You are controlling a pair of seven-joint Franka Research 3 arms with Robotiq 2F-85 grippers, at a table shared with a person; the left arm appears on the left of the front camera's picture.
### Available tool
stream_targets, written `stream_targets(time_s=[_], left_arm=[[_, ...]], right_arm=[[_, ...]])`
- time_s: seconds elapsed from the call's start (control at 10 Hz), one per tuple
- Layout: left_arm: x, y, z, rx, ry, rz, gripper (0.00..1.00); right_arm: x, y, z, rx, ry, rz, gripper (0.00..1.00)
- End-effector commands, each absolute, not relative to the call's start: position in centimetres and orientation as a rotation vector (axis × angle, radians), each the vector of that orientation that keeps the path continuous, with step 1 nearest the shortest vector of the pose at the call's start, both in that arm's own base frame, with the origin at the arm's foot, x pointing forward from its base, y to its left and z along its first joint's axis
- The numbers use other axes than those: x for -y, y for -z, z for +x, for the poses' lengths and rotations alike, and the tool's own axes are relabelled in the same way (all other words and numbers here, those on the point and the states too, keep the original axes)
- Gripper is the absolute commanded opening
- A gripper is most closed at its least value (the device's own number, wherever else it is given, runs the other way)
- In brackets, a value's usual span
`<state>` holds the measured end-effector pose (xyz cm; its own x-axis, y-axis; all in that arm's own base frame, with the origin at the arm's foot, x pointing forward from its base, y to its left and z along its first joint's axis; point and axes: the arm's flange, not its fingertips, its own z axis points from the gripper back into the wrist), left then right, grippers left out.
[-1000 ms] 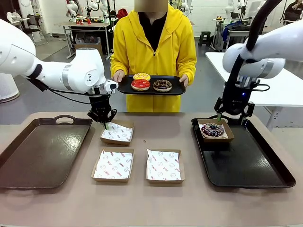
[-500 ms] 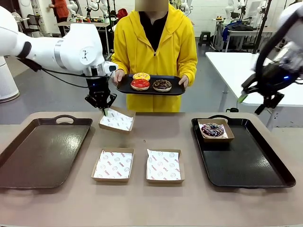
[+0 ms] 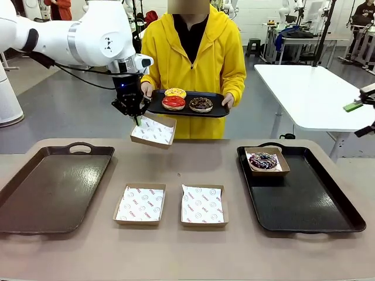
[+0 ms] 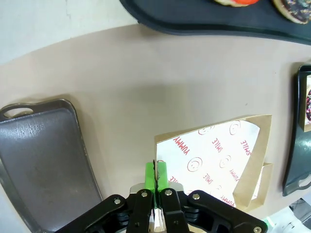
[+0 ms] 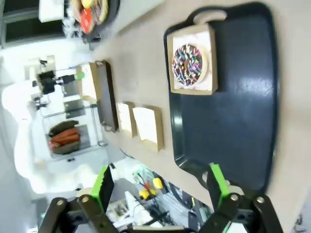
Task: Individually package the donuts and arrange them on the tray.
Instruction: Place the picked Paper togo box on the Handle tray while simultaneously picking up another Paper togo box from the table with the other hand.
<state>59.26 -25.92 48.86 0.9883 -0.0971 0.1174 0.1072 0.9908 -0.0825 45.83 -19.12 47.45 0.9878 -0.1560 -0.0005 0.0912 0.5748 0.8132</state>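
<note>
We find left gripper (image 3: pixel 136 117) pinched tight on edge of paper-lined box (image 3: pixel 153 131). Box hangs tilted above table (image 3: pixel 187 257), near left end of small tray (image 3: pixel 217 110) held by person's hands (image 3: pixel 146 93). On small tray: yellow donut (image 3: pixel 175 93), red donut (image 3: pixel 173 103), chocolate donut (image 3: pixel 201 105). Boxed at far left corner of right tray (image 3: pixel 310 205): sprinkled donut (image 3: pixel 263 160). We find right gripper (image 5: pixel 160 182) spread wide, holding nothing.

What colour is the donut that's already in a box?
Dark with multicoloured sprinkles; the boxed donut shows best in the right wrist view.
</note>
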Motion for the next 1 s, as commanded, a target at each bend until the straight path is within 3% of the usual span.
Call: stream_targets(time_s=[0.0,0.3,0.9], left_arm=[[26.8,-49.7,60.2,0.116,0.067,-0.051,0.0],[27.3,-50.0,61.0,0.106,0.033,-0.039,0.0],[26.6,-49.9,60.3,0.115,0.073,-0.066,0.0]], right_arm=[[19.4,-46.0,43.2,0.156,0.179,1.003,1.0],[20.6,-43.7,40.8,0.146,0.193,1.048,1.0],[19.6,-41.9,40.6,0.185,0.205,1.068,1.0]])
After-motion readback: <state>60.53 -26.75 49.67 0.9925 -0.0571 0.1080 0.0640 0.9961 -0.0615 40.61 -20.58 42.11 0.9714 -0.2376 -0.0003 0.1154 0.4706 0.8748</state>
